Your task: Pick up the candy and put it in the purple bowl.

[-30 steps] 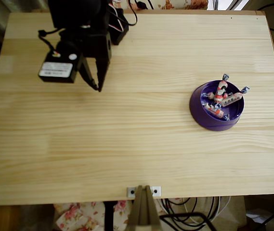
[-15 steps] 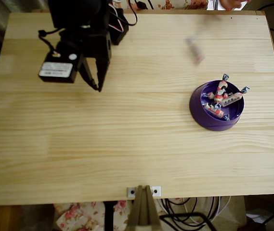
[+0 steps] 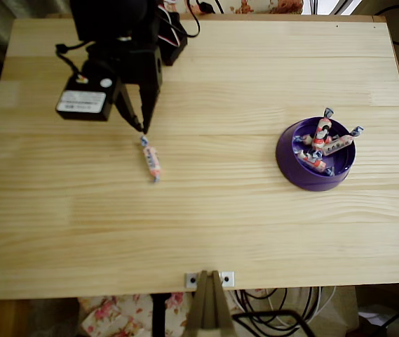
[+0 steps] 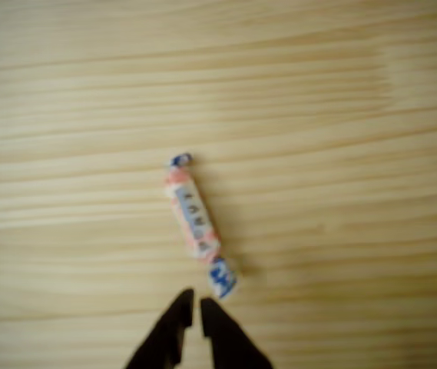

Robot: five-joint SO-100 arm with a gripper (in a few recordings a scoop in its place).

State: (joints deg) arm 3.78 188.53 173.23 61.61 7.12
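Observation:
A small white and orange-pink candy (image 3: 151, 160) with blue twisted ends lies on the wooden table (image 3: 206, 225), left of centre. In the wrist view the candy (image 4: 194, 218) lies just beyond the black fingertips. My gripper (image 3: 142, 128) hangs directly above the candy's upper end, shut with nothing between its fingers; in the wrist view the gripper (image 4: 193, 304) shows only a thin slit. The purple bowl (image 3: 286, 160) stands at the right and holds several wrapped candies.
The black arm body (image 3: 115, 42) with its white label covers the table's upper left. A metal bracket (image 3: 210, 279) is fixed at the front edge. Bare wood lies between the candy and the bowl.
A candy that was a blurred shape in the air at upper right half a second ago now lies below my fingertips. A hand at the top edge is gone. The arm has not moved.

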